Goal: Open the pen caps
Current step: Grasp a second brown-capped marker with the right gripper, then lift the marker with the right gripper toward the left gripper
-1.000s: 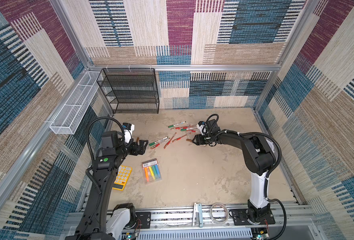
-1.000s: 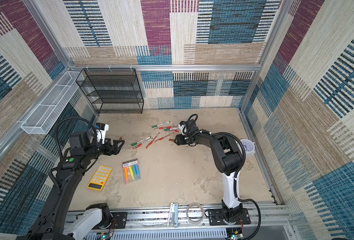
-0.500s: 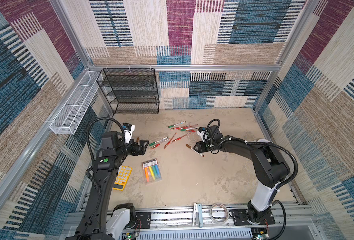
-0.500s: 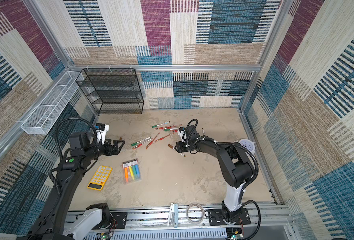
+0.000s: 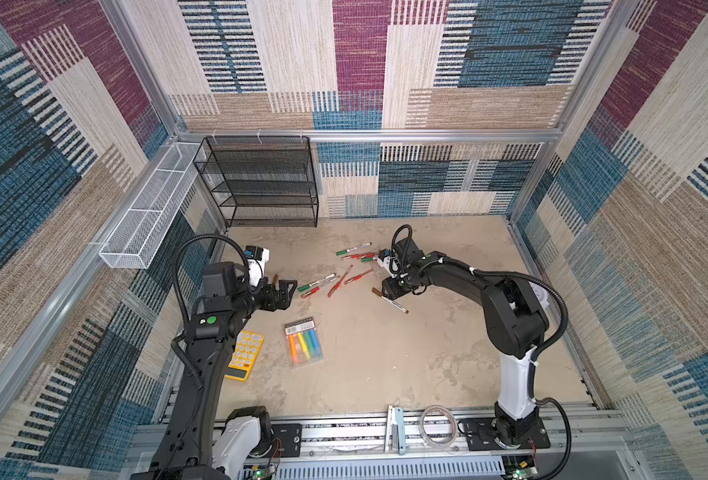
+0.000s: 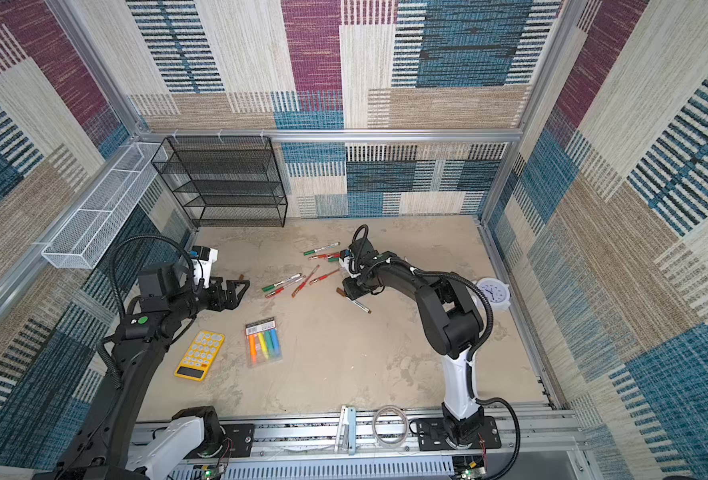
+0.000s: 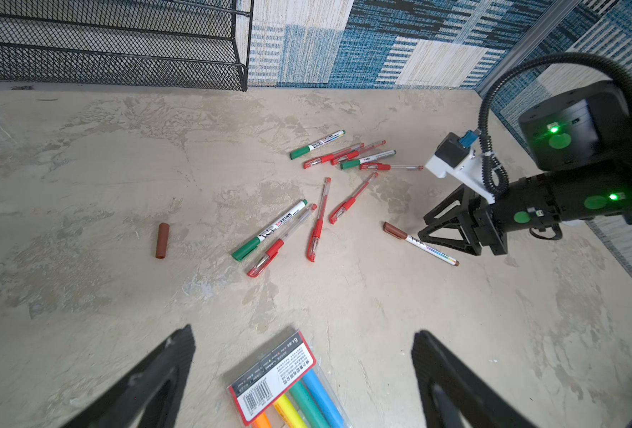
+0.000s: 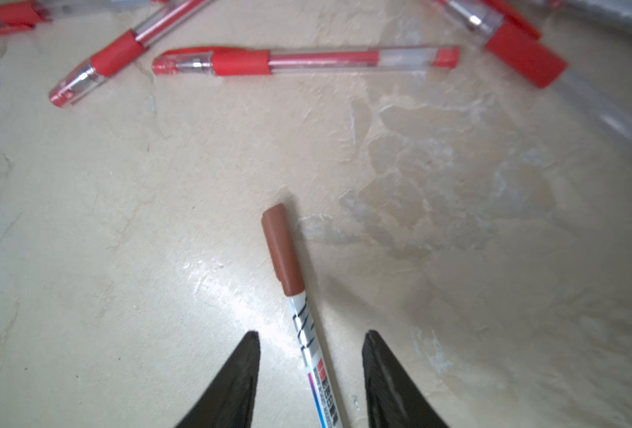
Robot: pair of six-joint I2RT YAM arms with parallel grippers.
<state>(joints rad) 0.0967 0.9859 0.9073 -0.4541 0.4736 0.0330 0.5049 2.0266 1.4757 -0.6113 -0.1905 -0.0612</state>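
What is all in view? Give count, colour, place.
green-capped markers: 3, white, central heap
red pens: about 6, clear, same heap
brown-capped marker: 1, white, right of heap
loose cap: 1, brown, left of heap
highlighter pack: 1, multicolour, before heap
calculator: 1, yellow, front left
rack: 1, black, back left
wire basket: 1, white, left wall
clock: 1, white, right edge
left tool: 1, black, open
right tool: 1, black, open, astride marker

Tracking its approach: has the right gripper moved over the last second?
Yes. In a top view the right gripper has come forward, farther from the black rack.
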